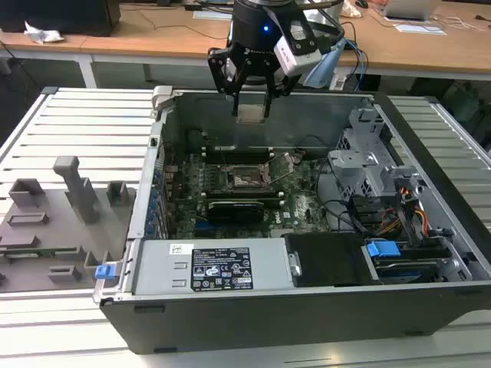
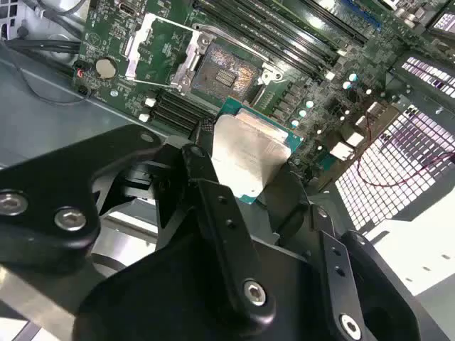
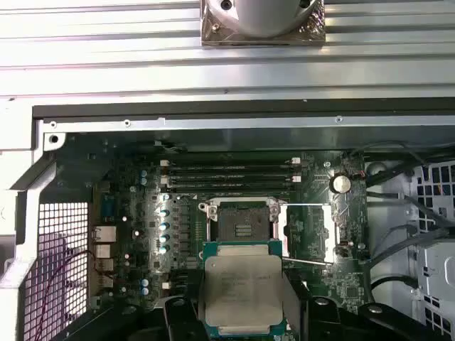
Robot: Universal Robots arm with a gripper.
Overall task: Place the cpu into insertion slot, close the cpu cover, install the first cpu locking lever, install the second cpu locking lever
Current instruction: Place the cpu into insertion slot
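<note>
Exterior view, left: a grey fixture tray (image 1: 54, 222) lies on the desk (image 1: 77, 115) beside the open computer case (image 1: 307, 307).

Upper centre: the gripper (image 1: 252, 107) hangs over the case, clenched on the cpu (image 1: 252, 114) by two opposite edges. The chip is airborne, well apart from the board.

Centre: the insertion slot (image 1: 244, 178) lies bare, with its dark centre exposed. In the first wrist view the cpu (image 3: 242, 291) sits with its edges parallel to the slot's rim.

Right of the slot: the cpu cover (image 1: 290, 162) is swung open, and a thin locking lever (image 1: 278, 175) slants beside it.

Assessment: the step in hand is seating the chip. Done well, this means keeping it level and square to the rim. The approach should be vertical and clear of the cover and lever, with no sliding across the contacts.
</note>
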